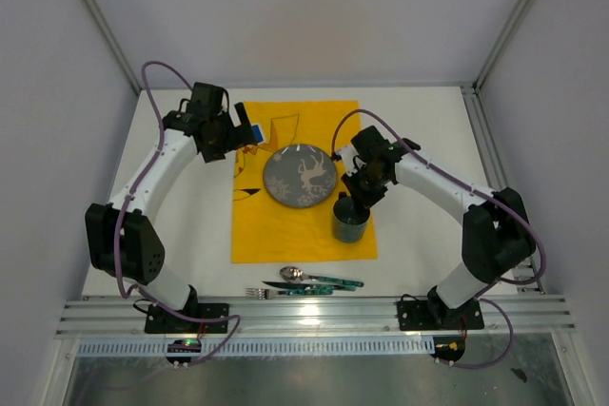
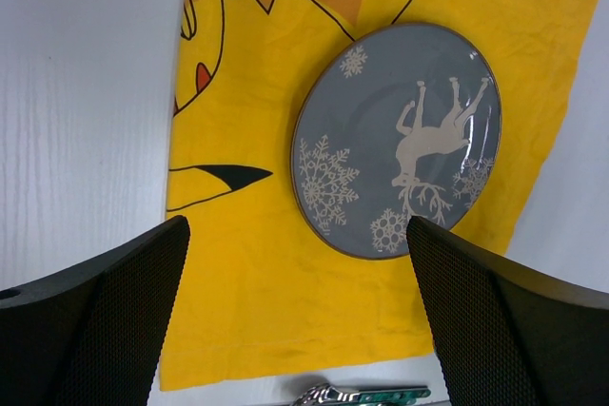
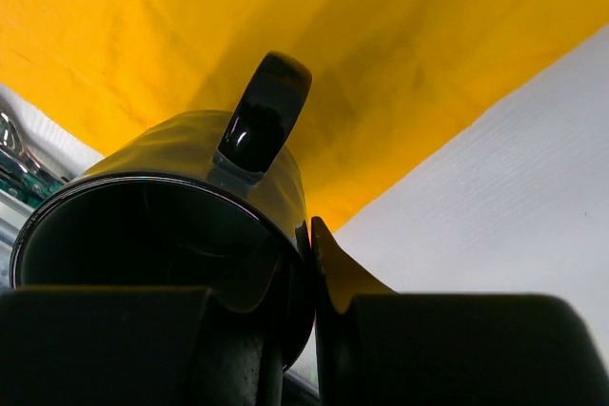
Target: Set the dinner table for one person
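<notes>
- the large flat matte white rectangular surface (image 1: 205,235) carries everything, and the setting sits in its middle, between the two arms.
- the left hand (image 1: 224,135) (image 2: 297,235) hovers over the far left corner of the setting with its jaws spread wide, holding nothing.
- the yellow cartoon-printed cloth (image 1: 285,230) (image 2: 257,273) lies flat as a placemat; that part looks done.
- the round grey plate with a white reindeer and snowflakes (image 1: 302,176) (image 2: 400,140) rests on the far half of the cloth, so it looks done too.
- the metal spoon with a green patterned handle (image 1: 319,279) and the matching knife and fork (image 1: 271,292) lie side by side on the bare surface just off the cloth's near edge. in my judgement they are what is left to set beside the plate.
- the glossy grey mug (image 1: 350,221) (image 3: 190,197) stands upright at the near right corner of the cloth, close to the plate; whether its base is already down i cannot tell.
- the right hand (image 1: 360,192) (image 3: 306,235) is narrowed onto the mug's rim, one finger inside and one outside; the mug step seems near its end, with only the release remaining.
</notes>
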Robot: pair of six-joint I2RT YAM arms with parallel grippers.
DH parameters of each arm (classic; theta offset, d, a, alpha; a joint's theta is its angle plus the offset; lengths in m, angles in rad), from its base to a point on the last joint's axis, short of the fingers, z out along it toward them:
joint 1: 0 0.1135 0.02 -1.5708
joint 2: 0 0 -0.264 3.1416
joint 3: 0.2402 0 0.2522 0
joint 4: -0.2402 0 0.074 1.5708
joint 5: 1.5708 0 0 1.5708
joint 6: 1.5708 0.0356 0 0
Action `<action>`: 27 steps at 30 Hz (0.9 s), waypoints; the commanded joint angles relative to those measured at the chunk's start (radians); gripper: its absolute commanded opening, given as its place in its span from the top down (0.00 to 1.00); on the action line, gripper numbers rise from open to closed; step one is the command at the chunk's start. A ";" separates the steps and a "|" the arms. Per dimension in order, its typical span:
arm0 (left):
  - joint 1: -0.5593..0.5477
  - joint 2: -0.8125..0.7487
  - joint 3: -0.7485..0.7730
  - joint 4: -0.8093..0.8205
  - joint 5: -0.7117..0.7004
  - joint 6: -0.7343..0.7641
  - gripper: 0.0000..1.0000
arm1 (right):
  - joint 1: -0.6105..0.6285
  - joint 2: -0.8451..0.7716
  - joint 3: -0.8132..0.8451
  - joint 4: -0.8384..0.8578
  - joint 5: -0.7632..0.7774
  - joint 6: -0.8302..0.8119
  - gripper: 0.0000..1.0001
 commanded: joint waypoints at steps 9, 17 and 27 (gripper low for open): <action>0.003 -0.013 0.009 0.023 0.012 -0.010 0.01 | 0.071 -0.044 0.032 0.023 0.040 0.186 0.97; 0.003 -0.016 0.002 0.028 0.011 -0.012 0.01 | 0.099 -0.156 -0.094 0.158 0.056 0.272 0.97; 0.003 -0.025 -0.004 0.033 0.018 -0.018 0.01 | 0.183 -0.108 -0.071 0.116 0.307 0.713 0.97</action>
